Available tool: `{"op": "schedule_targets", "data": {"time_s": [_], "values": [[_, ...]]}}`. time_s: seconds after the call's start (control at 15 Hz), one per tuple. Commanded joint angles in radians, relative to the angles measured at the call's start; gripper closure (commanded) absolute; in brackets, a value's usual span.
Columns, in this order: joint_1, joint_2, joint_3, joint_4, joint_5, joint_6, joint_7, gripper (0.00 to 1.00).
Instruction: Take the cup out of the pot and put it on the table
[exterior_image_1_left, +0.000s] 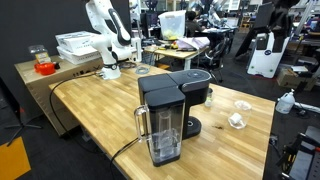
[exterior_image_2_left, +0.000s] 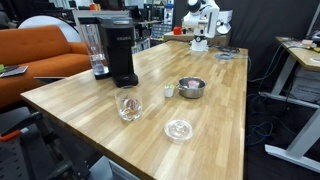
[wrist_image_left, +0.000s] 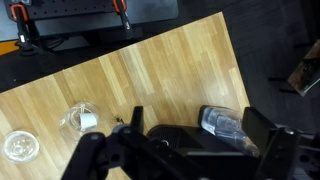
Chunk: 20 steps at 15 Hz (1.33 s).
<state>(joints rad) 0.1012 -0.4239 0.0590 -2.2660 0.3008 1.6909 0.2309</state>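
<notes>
Claw (wrist_image_left: 185, 158) spread wide, hovering high above table (wrist_image_left: 150, 80).

In the wrist view the tool (wrist_image_left: 190, 140) runs off the bottom edge, its dark parts hard to tell apart, and covers part of a clear thing (wrist_image_left: 222, 122) just beyond it. In an exterior view the pot (exterior_image_2_left: 191, 88), well apart from the tool, shows something pinkish inside.

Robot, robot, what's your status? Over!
Jaws open, empty. Cup upright on table, apart from pot. Coffee machine nearby, touching neither.
</notes>
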Motion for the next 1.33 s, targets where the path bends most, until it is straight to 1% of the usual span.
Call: {"op": "schedule_targets", "data": {"time_s": [0.0,0.2,0.4,0.47,0.8,0.87,1.0,1.27], "values": [[-0.021,0.004,0.017,0.003,0.000,0.001,0.000,0.00],[-0.039,0.032,0.028,0.018,-0.056,0.026,0.026,0.00],[-0.061,0.078,0.022,0.048,-0.121,0.058,0.052,0.00],[-0.069,0.101,0.019,0.068,-0.144,0.063,0.061,0.00],[-0.103,0.267,-0.023,0.204,-0.177,0.086,0.043,0.00],[-0.094,0.208,-0.022,0.139,-0.161,0.098,0.038,0.00],[-0.095,0.240,-0.027,0.156,-0.162,0.099,0.037,0.00],[-0.092,0.219,-0.021,0.150,-0.162,0.098,0.038,0.00]]}}
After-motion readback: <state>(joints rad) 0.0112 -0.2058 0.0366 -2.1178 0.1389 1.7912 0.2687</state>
